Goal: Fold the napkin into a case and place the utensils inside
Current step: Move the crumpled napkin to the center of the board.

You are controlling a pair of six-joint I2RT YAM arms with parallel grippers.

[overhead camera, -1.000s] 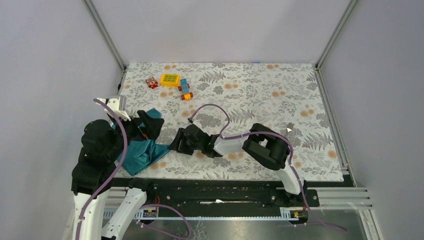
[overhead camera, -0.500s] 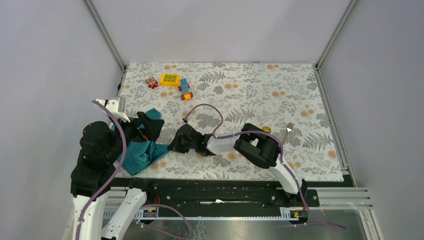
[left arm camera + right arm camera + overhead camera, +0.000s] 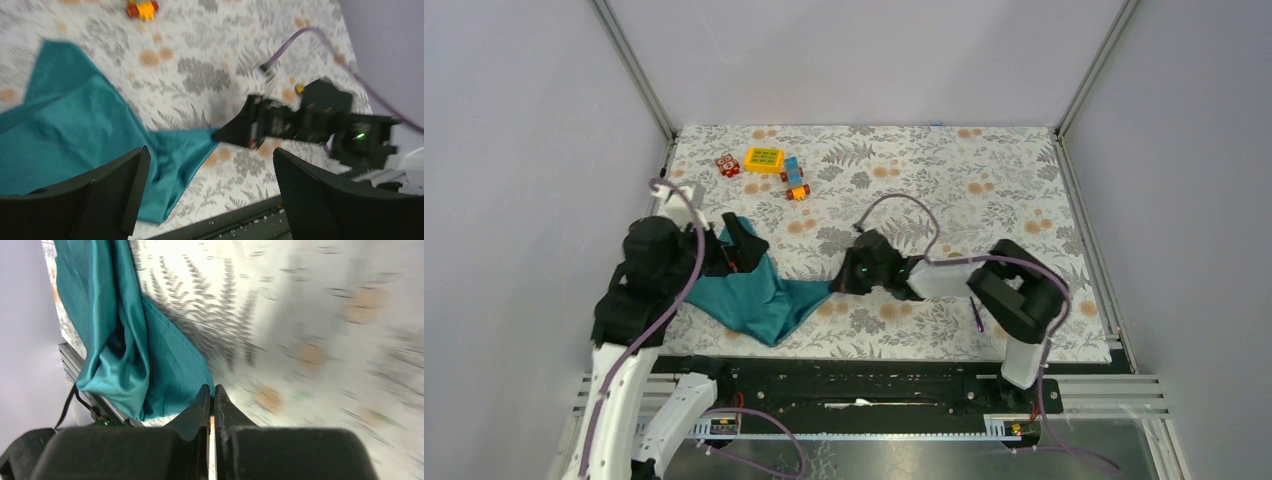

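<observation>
And the right arm swung back out to the right, taking cloth with it! A second before, the napkin (image 3: 759,295) sat bunched under the left arm. Now it was pulled into a long spread with one corner drawn to a point. It lay on the near side of the toy blocks (image 3: 765,160), toward the arm bases and a little left of them.

The right gripper (image 3: 210,389) went from parted to pinched tight, and its fingers were clamped on that pointed corner, as the wrist view showed. The left gripper (image 3: 210,152) stayed wide apart, holding nothing, poised over the napkin's end nearest the toy blocks.

By my reading this was the flattening stage: the cloth was being stretched out so that folding could begin. No fold was made yet, and nothing was tucked in.

The utensils were hard to find. A small golden spot (image 3: 299,89) beyond the right arm, well right of the toy blocks, may have been a spoon head.

Writing? None readable: no brand or label on the arms, cloth, blocks or the fern-printed table (image 3: 984,180).
</observation>
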